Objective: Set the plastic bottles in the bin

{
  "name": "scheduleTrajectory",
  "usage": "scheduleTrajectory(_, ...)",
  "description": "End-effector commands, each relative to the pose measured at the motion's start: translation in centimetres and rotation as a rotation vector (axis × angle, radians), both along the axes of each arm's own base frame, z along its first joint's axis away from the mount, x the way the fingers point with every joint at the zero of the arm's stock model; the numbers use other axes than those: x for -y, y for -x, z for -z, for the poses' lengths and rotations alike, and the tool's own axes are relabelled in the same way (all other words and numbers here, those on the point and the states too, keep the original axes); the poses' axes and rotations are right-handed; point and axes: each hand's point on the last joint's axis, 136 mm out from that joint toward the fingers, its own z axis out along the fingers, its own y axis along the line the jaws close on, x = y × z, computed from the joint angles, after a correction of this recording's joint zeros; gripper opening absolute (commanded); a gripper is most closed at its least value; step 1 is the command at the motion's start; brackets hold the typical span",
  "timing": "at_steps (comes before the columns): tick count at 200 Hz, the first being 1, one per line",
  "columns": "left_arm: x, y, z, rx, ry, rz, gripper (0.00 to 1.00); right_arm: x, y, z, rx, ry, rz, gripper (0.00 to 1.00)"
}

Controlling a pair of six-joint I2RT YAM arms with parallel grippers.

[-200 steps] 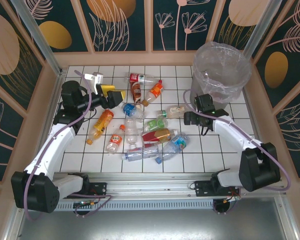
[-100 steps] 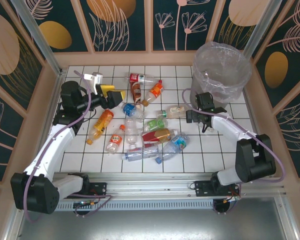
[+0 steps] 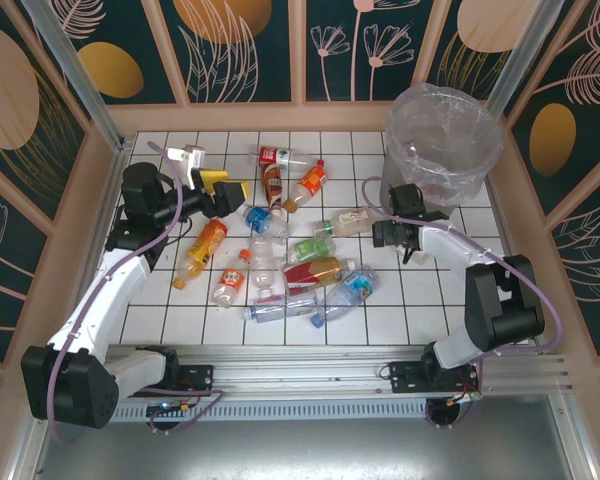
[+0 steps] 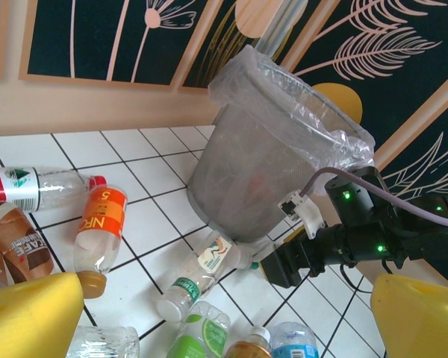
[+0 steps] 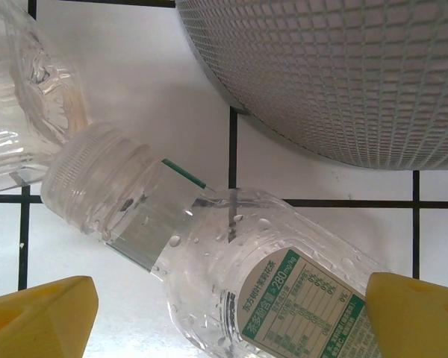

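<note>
Right claw has nudged closer to the bin, spread wide astride the white-capped bottle; left claw unchanged, wide, empty.

LIGHT bright, even, from overhead | SHADOWS soft, short, pooled under the bin at its 6 o'clock | GLARE small glints on its bag liner and the plastic bottles | FOCUS overhead sharp; left wrist view soft at 7 and 4 o'clock
</note>
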Motion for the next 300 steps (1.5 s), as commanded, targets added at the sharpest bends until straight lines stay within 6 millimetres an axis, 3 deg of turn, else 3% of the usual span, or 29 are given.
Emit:
scheduleTrajectory(1, 0.1, 0.6, -0.2, 0.027, -0.012, 0.005, 0.99, -1.2, 0.5, 0.0, -0.033, -0.023, -0.030, 0.89)
scheduleTrajectory(36, 0.0, 0.5, -0.1, 0.024, -0.012, 0.000, 0.99, -2.9, 1.8, -0.6, -0.051, -0.089, -0.057, 0.85)
scheduleTrajectory(85, 0.0, 0.4, 0.0, 0.021, -0.013, -0.006, 0.99, -2.3, 1.2, -1.7, 0.010, -0.066, -0.041, 0.85)
scheduleTrajectory(131, -0.1, 0.3, 0.2, 0.018, -0.020, -0.015, 0.99, -1.1, 0.3, -0.6, -0.014, 0.017, -0.028, 0.88)
scheduleTrajectory(187, -0.1, 0.2, 0.4, 0.010, -0.023, -0.015, 0.99, -1.3, 0.2, 1.6, -0.082, 0.047, -0.047, 0.89)
scheduleTrajectory(212, -0.1, 0.2, 0.5, 0.003, -0.024, -0.015, 0.99, -2.3, 0.5, 1.9, -0.093, 0.024, -0.075, 0.85)
scheduleTrajectory(300, 0.5, 0.9, 0.2, 0.014, -0.005, 0.043, 0.99, -2.6, 0.5, 2.6, -0.114, 0.049, -0.091, 0.65)
